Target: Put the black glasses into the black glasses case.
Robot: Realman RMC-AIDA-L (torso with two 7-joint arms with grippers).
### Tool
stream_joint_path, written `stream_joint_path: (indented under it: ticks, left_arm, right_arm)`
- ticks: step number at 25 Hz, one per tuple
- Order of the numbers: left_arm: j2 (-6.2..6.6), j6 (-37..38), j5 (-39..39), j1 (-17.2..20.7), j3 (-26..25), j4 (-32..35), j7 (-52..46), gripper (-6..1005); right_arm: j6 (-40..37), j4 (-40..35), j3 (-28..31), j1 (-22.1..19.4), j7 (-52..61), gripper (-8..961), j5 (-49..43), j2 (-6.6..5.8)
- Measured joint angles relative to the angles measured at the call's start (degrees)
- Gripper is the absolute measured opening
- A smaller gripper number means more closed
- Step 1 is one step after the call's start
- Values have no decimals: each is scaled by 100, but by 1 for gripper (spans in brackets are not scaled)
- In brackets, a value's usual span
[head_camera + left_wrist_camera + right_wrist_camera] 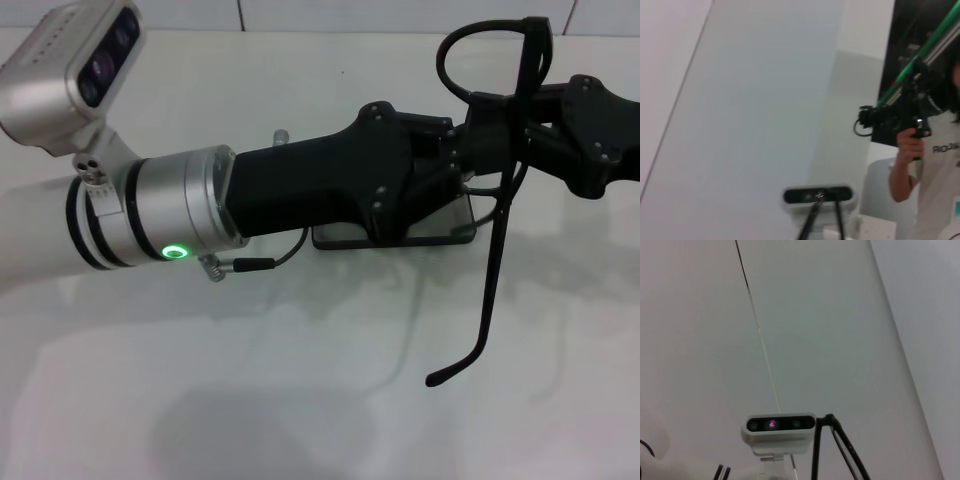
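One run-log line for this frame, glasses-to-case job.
stage: handover in air | black glasses: held up between both grippers, temple hanging down | left gripper: at glasses | right gripper: at glasses | black glasses case: open below, empty

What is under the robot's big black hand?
Under the left gripper a grey-lined, dark-rimmed tray-like thing peeks out, likely the black glasses case. Most of it is covered. The black glasses hang beside it, between both grippers.

Left arm, silver wrist with a lit green ring, reaches across from the left; its black left gripper (pixel 455 150) meets the black right gripper (pixel 500 125), which enters from the right. Both are raised above the white tabletop (pixel 250 400), jaws clamped on thin black glasses (pixel 500 250).
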Motion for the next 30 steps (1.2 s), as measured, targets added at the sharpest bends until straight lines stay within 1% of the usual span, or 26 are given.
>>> stream_joint_path:
  ticks: [6,15,19,30]
  left_arm:
    - [-4,100,-5,-1,69,21,0,34]
    - [-13,-194,-198,5,277,-13,46,33]
    - [-14,-266,-317,27,359,-16,74,33]
    - [-15,-346,-352,35,368,-16,130,33]
  right_arm:
    - [3,225,41,109,-106,108,68,-1]
    - [-47,482,36,320,-185,109,207,25]
    - [-50,485,21,328,-188,109,210,25]
    - [-84,489,15,330,-189,109,211,25]
